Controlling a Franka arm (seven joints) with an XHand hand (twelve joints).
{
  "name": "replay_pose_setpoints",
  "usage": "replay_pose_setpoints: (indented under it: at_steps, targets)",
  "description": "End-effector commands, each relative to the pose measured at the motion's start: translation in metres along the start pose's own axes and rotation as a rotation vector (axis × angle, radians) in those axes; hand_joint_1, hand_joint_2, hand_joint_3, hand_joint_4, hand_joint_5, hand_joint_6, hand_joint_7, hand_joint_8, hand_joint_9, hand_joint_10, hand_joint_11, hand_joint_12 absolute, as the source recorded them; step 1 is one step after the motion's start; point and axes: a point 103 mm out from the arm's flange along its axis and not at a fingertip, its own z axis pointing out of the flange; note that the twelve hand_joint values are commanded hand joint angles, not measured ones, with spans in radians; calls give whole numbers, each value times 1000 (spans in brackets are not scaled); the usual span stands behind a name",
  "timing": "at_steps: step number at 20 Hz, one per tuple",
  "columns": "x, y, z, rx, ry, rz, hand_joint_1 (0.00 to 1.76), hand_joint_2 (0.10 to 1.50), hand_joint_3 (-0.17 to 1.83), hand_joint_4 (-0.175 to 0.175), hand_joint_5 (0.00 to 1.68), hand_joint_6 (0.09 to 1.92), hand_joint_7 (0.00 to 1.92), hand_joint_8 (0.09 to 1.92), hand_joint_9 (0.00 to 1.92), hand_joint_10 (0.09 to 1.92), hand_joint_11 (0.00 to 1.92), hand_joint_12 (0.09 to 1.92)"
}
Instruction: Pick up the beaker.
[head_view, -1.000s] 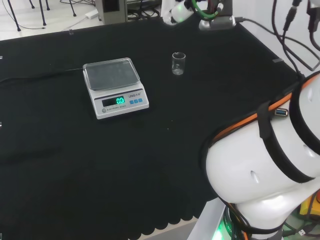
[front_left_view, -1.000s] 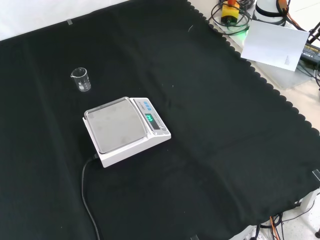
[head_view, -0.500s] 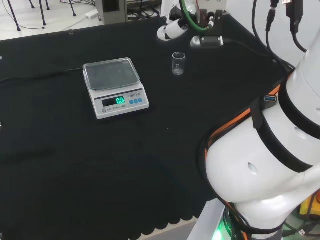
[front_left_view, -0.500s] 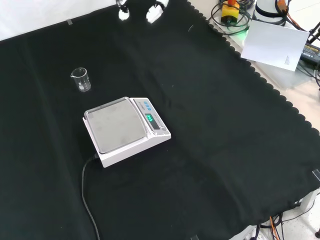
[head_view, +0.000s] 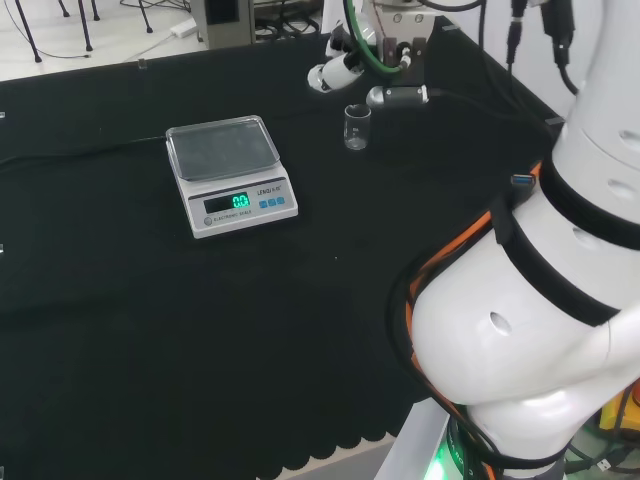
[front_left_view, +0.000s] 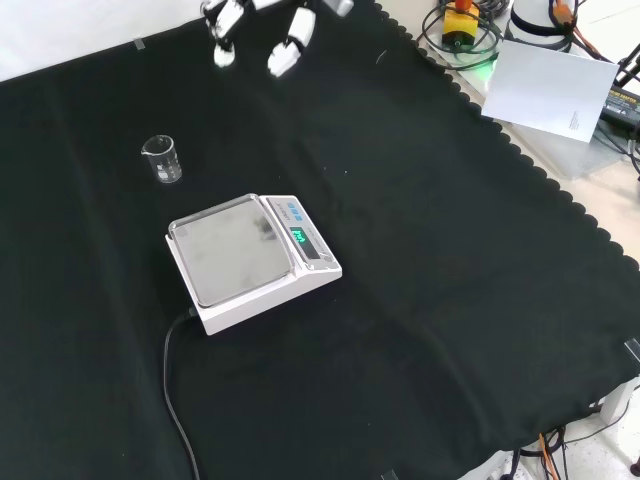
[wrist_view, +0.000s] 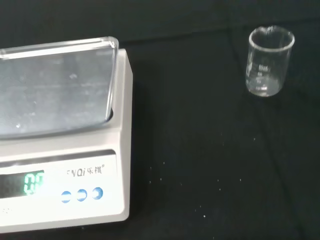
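A small clear beaker (head_view: 356, 127) stands upright on the black cloth of the surface (head_view: 150, 320), and nothing is touching it. In the head view it sits to the right of a white kitchen-style scale (head_view: 228, 174), a clear gap of cloth between the two. In the front view the beaker (front_left_view: 162, 159) is up and to the left of the scale (front_left_view: 250, 260), again well apart from it. The wrist view brings both close: the beaker (wrist_view: 268, 61) looks empty, with faint printed marks on its wall, and the scale (wrist_view: 60, 135) shows a green lit display and a clear plate on top.

The hand (front_left_view: 262, 25) comes in at the top of the front view, hanging above the cloth with its fingers (front_left_view: 285, 55) spread and fairly straight, pointing down, holding nothing. It is off to the right of the beaker in that view and not in contact with it. In the head view the hand (head_view: 345, 65) hovers just past the beaker, a white fingertip to its left and a grey part to its right. A black cable (front_left_view: 178, 400) runs from the scale towards the near edge in the front view.
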Motion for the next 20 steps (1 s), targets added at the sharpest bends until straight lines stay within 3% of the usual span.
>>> replay_pose_setpoints:
  at_steps: [1, 8, 16, 20]
  targets:
    - [4, 64, 28, 86, -23, 1, 619, 850, 475, -67, 489, 645, 528, 792, 585, 842, 119, 1457]
    - [-7, 100, 33, 120, -1, 21, 627, 846, 479, -67, 483, 653, 510, 796, 577, 846, 117, 1457]
    - [-17, 95, 27, 98, 2, 23, 630, 843, 484, -68, 477, 662, 505, 806, 574, 853, 122, 1457]
    - [-29, 103, 31, 141, 8, 23, 635, 841, 486, -68, 476, 666, 503, 809, 573, 855, 129, 1457]
